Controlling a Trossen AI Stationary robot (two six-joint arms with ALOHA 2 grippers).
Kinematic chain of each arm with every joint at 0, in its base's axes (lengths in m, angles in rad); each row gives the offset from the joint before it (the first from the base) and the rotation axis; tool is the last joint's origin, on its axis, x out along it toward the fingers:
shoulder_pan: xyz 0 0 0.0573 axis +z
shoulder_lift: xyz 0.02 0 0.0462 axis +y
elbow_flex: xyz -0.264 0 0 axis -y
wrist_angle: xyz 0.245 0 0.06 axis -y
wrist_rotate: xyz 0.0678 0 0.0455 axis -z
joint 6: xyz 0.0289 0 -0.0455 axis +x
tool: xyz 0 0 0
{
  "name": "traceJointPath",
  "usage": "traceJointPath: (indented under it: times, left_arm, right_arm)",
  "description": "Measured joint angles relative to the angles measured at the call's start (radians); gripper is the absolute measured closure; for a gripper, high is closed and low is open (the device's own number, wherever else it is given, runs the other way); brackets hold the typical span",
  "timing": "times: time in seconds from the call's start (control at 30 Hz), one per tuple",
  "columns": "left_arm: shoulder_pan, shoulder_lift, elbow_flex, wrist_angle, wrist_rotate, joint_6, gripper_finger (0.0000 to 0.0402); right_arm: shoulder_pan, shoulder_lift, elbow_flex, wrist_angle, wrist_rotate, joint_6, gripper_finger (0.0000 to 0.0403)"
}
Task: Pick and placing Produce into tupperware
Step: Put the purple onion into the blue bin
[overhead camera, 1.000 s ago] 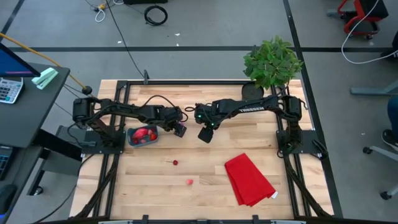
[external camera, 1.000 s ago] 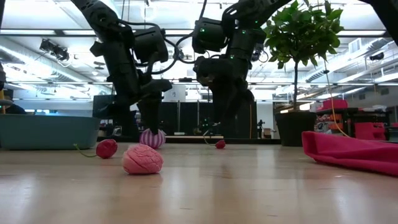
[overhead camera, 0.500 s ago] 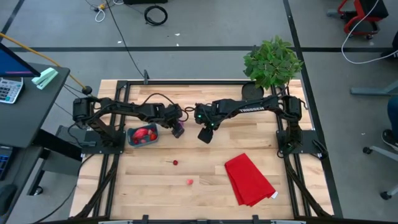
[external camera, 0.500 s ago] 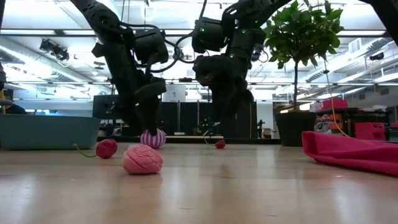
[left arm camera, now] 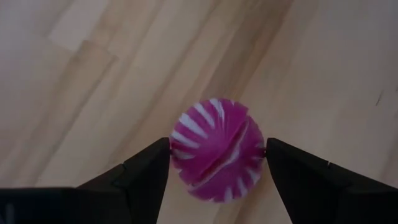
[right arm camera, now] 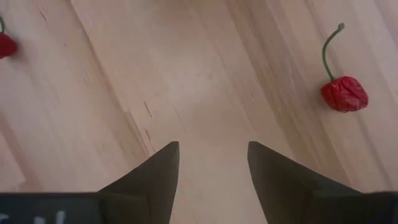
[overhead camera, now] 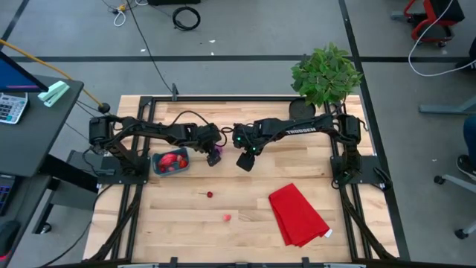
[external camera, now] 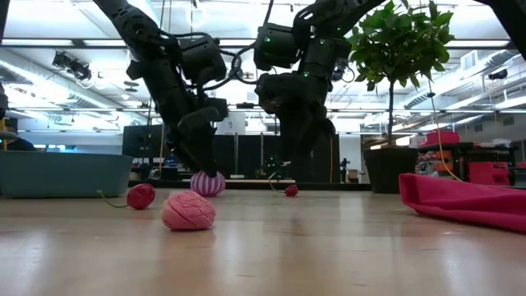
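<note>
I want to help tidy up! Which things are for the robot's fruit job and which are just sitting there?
For the job: purple-and-white ball between the left gripper fingers, red cherries, pink piece, teal tub.
Just there: red cloth, plant.

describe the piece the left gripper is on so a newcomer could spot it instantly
Start at the teal tupperware on the table's left side; just to its right is the left gripper, fingers on either side of a round purple-and-white produce piece. It alone is striped purple and white; the other loose pieces are red or pink.
</note>
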Motion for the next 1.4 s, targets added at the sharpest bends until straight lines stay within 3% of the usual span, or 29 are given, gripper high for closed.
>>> traceJointPath:
  times: [0.5,0.87,1.2,1.4]
  left_arm:
    - [0.000,0.060,0.000,0.009,0.010,-0.105,0.0129]
    - [-0.001,0.015,0.073,-0.084,0.026,-0.141,0.0162]
    - [-0.001,0.015,0.350,-0.603,0.027,-0.088,0.0159]
    - [-0.003,0.014,0.444,-0.955,0.058,-0.087,0.0155]
  right_arm:
    - [0.000,0.000,0.000,0.008,0.001,0.022,0.0203]
    - [0.000,-0.001,0.000,0.013,0.001,0.024,0.0203]
    - [0.000,-0.002,0.000,0.009,0.001,0.023,0.0203]
    - [0.000,-0.002,0.000,0.010,0.000,0.022,0.0203]
